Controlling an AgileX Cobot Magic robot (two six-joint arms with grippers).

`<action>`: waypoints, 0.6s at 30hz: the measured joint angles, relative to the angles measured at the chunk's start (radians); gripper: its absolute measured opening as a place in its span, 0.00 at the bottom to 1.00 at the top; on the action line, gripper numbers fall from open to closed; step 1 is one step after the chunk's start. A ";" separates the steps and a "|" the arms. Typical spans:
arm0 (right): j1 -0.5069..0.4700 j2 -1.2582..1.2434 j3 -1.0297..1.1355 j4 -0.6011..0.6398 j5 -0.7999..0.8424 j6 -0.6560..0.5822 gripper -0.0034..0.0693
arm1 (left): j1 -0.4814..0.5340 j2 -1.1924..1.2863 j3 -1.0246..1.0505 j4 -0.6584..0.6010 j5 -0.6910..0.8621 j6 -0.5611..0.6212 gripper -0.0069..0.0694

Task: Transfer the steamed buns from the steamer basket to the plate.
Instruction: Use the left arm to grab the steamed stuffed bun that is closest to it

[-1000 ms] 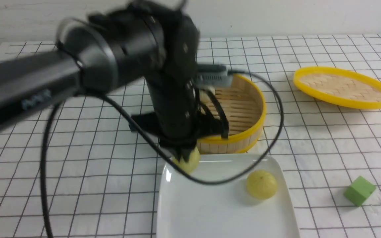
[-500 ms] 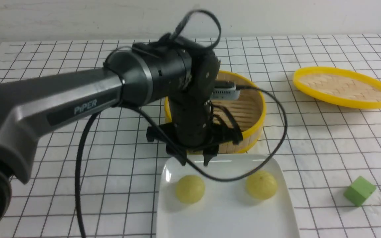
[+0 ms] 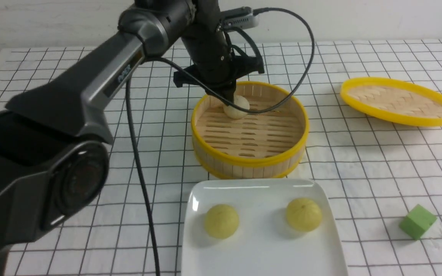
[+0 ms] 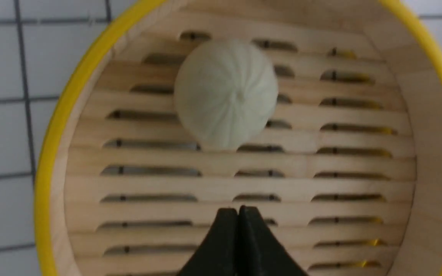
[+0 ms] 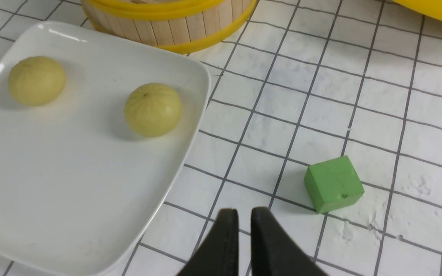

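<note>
A white bench [image 3: 378,161] ruled with a dark grid carries everything. Near its middle stands a round, deep bamboo steamer basket [image 3: 249,161] with upright slat walls, a slatted floor and yellow rims. One beige-white, dome-shaped steamed bun [image 3: 236,106] sits upright on the basket floor, towards the far wall and a little left of centre.

The black left arm reaches in from the left and points down into the basket. In the left wrist view, the left fingers [image 4: 226,237] are pressed together tip to tip with nothing between them. They hang over the slats, and the beige-white bun [image 4: 225,94] lies apart from them, not enclosed.

Just in front of the basket lies a large glossy white plate [image 3: 263,253], square with rounded corners and a raised rim. Two pale yellow round buns rest on it, well apart: one on the left [image 3: 221,221] and one on the right [image 3: 303,214].

The right wrist view shows the right fingers [image 5: 221,245] drawn almost together with only a thin slit between them, holding nothing. They hover above the bench between the plate's edge and a small green cube [image 5: 334,184].

A shallow woven lid [image 3: 397,101] with a yellow rim lies far right, apart from the basket.
</note>
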 joint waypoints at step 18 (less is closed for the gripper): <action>0.000 0.000 0.000 0.000 -0.001 0.000 0.17 | -0.003 0.172 -0.092 0.080 -0.103 0.007 0.44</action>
